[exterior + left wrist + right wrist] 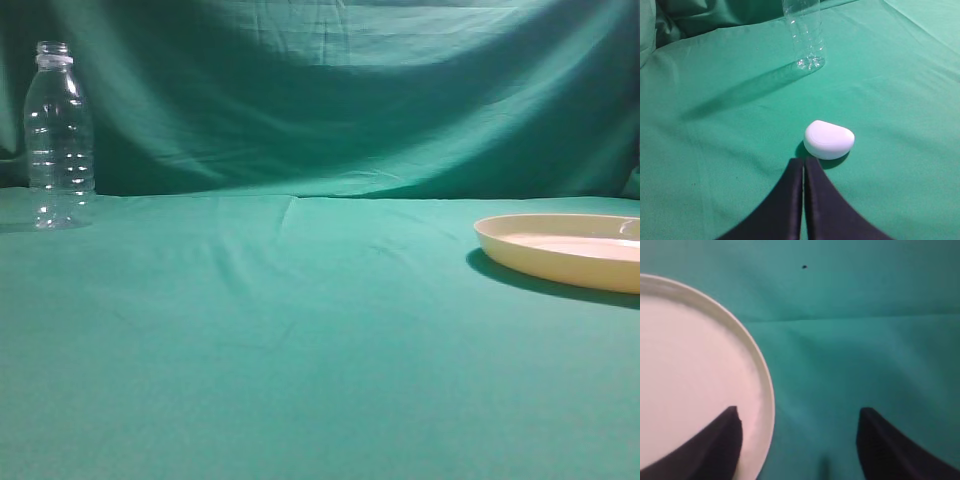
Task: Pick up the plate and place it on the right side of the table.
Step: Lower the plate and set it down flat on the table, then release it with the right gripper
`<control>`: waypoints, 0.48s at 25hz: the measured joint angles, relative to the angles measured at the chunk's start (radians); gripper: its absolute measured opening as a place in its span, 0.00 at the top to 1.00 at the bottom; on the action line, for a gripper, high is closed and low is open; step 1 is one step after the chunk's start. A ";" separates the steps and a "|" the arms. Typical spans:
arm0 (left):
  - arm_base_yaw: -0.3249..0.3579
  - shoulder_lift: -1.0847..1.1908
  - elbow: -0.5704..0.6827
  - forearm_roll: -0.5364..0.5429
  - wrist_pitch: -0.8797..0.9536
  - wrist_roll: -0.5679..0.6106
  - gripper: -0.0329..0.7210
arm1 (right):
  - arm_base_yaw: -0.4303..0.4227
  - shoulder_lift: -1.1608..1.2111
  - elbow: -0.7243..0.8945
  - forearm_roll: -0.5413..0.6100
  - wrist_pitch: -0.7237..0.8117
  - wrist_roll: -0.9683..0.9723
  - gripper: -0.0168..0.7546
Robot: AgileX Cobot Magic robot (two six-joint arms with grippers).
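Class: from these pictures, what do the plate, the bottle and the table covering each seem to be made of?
Plate: probably plastic, cream-yellow, smooth with a soft sheen and moulded rim.
Bottle: clear ribbed plastic; the backdrop shows through it.
Table covering: matte teal-green cloth, creased and wrinkled.

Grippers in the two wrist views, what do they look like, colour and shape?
Both are plain black. The left gripper shows two smooth, tapering jaws that widen toward the camera. The right gripper shows two dark wedge-shaped jaws with rounded tips. No cables, markings or labels are visible, and the arms themselves are out of view.
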 joint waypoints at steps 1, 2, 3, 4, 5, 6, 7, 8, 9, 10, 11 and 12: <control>0.000 0.000 0.000 0.000 0.000 0.000 0.96 | 0.000 -0.024 -0.018 0.009 0.050 0.005 0.40; 0.000 0.000 0.000 0.000 0.000 0.000 0.96 | -0.001 -0.053 -0.028 0.019 0.091 0.008 0.51; 0.000 0.000 0.000 0.000 0.000 0.000 0.96 | -0.001 -0.080 -0.034 0.029 0.120 0.009 0.60; 0.000 0.000 0.000 0.000 0.000 0.000 0.96 | -0.001 -0.115 -0.035 0.040 0.147 0.009 0.70; 0.000 0.000 0.000 0.000 0.000 0.000 0.96 | -0.001 -0.153 -0.035 0.052 0.172 0.009 0.81; 0.000 0.000 0.000 0.000 0.000 0.000 0.96 | -0.001 -0.186 -0.035 0.065 0.192 0.009 0.88; 0.000 0.000 0.000 0.000 0.000 0.000 0.96 | -0.001 -0.227 -0.035 0.078 0.211 0.004 0.92; 0.000 0.000 0.000 0.000 0.000 0.000 0.96 | -0.001 -0.227 -0.035 0.078 0.211 0.004 0.92; 0.000 0.000 0.000 0.000 0.000 0.000 0.96 | -0.001 -0.315 -0.035 0.112 0.243 -0.017 0.98; 0.000 0.000 0.000 0.000 0.000 0.000 0.96 | -0.001 -0.353 -0.035 0.134 0.258 -0.033 0.98; 0.000 0.000 0.000 0.000 0.000 0.000 0.96 | -0.001 -0.409 -0.035 0.160 0.272 -0.051 0.98; 0.000 0.000 0.000 0.000 0.000 0.000 0.96 | -0.001 -0.450 -0.033 0.180 0.279 -0.066 0.98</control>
